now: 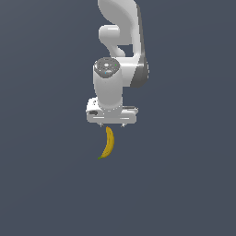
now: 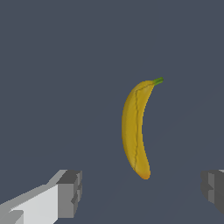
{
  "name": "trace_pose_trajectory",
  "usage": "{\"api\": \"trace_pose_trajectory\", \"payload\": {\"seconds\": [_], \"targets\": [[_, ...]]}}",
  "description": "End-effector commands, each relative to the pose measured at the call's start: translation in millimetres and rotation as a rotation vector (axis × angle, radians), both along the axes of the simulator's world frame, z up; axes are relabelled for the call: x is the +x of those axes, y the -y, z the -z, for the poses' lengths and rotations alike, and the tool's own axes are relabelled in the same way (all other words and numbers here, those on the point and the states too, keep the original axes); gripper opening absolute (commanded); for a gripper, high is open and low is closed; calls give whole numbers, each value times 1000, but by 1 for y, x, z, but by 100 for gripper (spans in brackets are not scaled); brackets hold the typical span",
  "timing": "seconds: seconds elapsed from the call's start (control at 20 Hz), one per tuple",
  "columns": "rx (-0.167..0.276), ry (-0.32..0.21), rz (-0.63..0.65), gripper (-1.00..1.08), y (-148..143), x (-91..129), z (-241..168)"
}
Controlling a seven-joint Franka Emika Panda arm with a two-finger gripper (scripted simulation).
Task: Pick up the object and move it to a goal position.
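Observation:
The object, a small curved yellow banana [image 1: 108, 143] with a dark greenish tip, lies on the flat grey floor just in front of the arm's hand. In the wrist view the banana [image 2: 134, 129] stretches lengthwise, green stem at one end. My gripper [image 1: 112, 124] hangs above and slightly behind it, only short finger stubs showing under the white hand. In the wrist view the gripper [image 2: 142, 192] is open, its two grey fingertips [image 2: 70, 192] far apart, with the banana's blunt end near the gap and nothing held.
The white Panda arm [image 1: 120, 50] rises behind the hand. A plain dark grey floor [image 1: 46, 184] surrounds the banana on all sides, with no other objects in view.

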State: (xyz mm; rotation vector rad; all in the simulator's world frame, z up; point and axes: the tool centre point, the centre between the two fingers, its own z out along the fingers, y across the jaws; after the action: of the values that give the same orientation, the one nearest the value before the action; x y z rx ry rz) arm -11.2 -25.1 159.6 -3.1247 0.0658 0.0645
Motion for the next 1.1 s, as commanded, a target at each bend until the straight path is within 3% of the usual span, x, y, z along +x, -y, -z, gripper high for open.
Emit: {"api": "trace_pose_trajectory", "payload": {"seconds": [0.0, 0.5, 1.05], "targets": [[0, 0, 0, 100, 0, 0, 0], [-15, 3, -72, 100, -8, -3, -6], [-12, 15, -1, 100, 4, 5, 26]]}}
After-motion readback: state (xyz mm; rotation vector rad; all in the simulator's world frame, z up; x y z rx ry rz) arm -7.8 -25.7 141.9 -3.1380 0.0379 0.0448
